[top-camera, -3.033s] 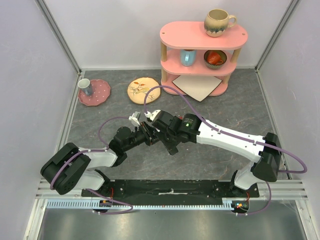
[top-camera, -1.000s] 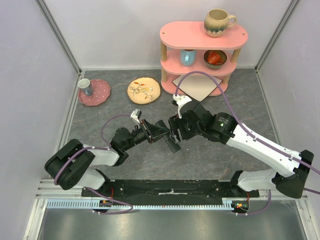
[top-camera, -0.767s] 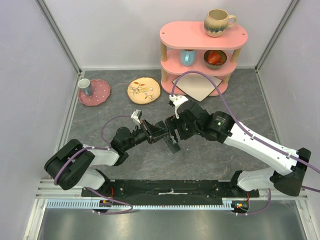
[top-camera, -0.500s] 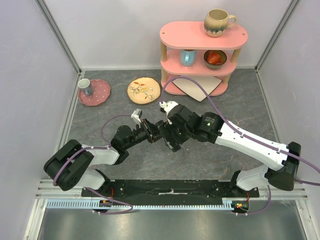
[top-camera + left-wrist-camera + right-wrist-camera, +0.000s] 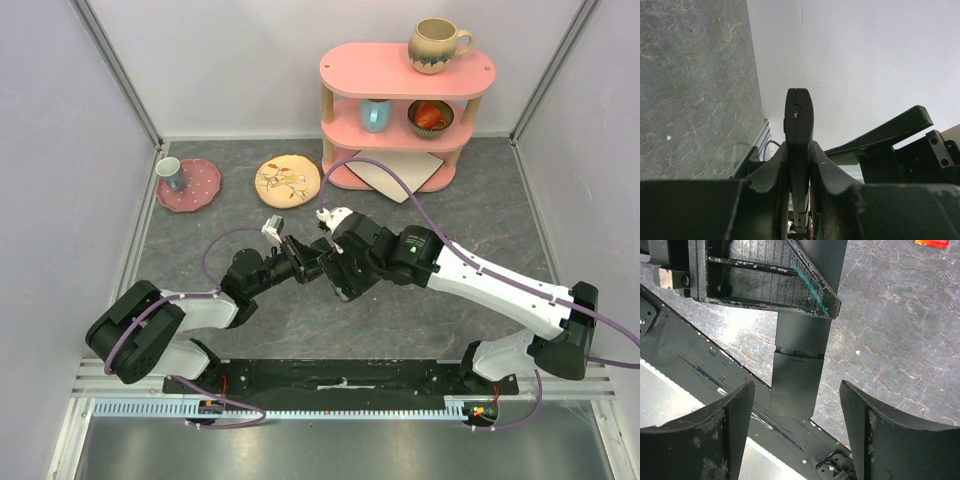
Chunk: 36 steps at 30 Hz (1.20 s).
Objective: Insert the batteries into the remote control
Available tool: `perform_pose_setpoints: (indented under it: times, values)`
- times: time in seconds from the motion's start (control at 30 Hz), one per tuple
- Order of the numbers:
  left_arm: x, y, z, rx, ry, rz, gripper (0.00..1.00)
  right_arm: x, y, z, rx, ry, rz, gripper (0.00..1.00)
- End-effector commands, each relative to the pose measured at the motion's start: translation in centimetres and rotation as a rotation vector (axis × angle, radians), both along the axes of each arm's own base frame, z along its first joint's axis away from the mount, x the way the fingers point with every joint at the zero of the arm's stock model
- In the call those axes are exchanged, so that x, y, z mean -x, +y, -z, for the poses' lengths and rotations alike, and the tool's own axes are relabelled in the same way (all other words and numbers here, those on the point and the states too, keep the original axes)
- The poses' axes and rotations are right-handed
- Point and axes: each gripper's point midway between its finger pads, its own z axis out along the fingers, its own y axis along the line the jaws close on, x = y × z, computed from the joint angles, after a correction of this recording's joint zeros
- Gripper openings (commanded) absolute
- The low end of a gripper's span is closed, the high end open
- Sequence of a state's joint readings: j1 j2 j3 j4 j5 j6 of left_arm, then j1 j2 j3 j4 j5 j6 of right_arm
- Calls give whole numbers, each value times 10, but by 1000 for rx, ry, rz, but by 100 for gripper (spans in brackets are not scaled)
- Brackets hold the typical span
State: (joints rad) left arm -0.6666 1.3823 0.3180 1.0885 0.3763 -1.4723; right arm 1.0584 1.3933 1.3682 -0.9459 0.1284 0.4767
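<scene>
Pink shelf (image 5: 407,70) and floral plate (image 5: 287,181) on the table (image 5: 480,210)
Beige mug (image 5: 436,45) on the shelf top; small cup (image 5: 170,173) on the dotted pink plate (image 5: 203,192).

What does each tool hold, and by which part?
Left tool clamps the remote control across its flat faces, one end sticking out. Right tool holds nothing.

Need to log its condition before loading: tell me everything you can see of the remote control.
The remote control is a slim, matte black plastic bar. The left claw is shut on it, holding it in the air over the grey table. Its free end juts out between the fingers of the open right claw, which do not touch it. A seam crosses its broad face near that end; a small dot marks its narrow rounded tip. No open bay shows.
</scene>
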Motion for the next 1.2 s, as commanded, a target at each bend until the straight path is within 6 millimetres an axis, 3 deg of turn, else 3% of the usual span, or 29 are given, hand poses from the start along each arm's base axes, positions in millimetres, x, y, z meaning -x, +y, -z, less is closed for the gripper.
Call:
perform_pose_setpoints:
  times: [0.0,0.43,1.17]
  values:
    - [0,-1,-30,47,-97,12,2,4,2,3,17,10,-37,76]
    - [1,0,-32,51,-102,15,2,4,6,12,34,25,-52,66]
    - [4,2,-39,71,-117,14,2,6,5,16,38,32,-57,57]
